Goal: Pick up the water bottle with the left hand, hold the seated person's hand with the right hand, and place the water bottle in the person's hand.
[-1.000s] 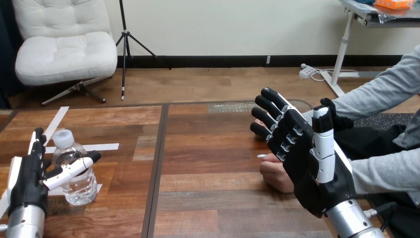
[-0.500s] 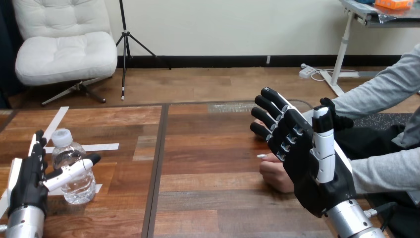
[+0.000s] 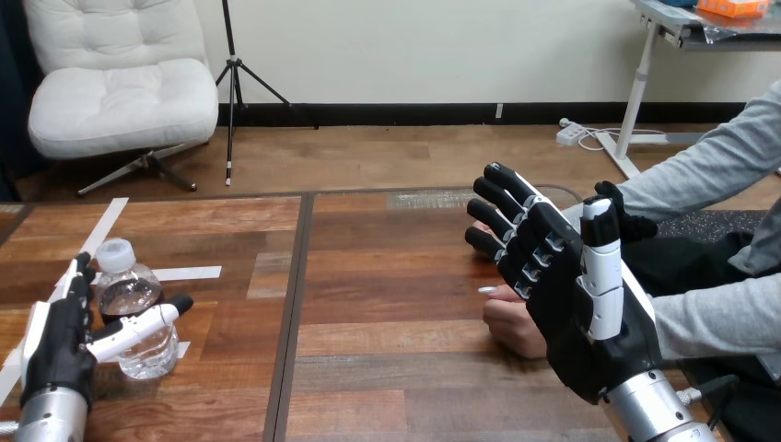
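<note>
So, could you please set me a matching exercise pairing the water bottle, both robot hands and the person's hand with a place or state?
1 water bottle
2 left hand
3 right hand
4 person's hand

A resting on the table, partly behind a robot hand
B upright, at the view's left
C open, raised, fingers straight
D thumb across the bottle's front

Pairs: 1-B, 2-D, 3-C, 4-A

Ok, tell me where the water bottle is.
In the head view, the water bottle stands upright at the table's left, between the left hand's fingers and thumb.
</note>
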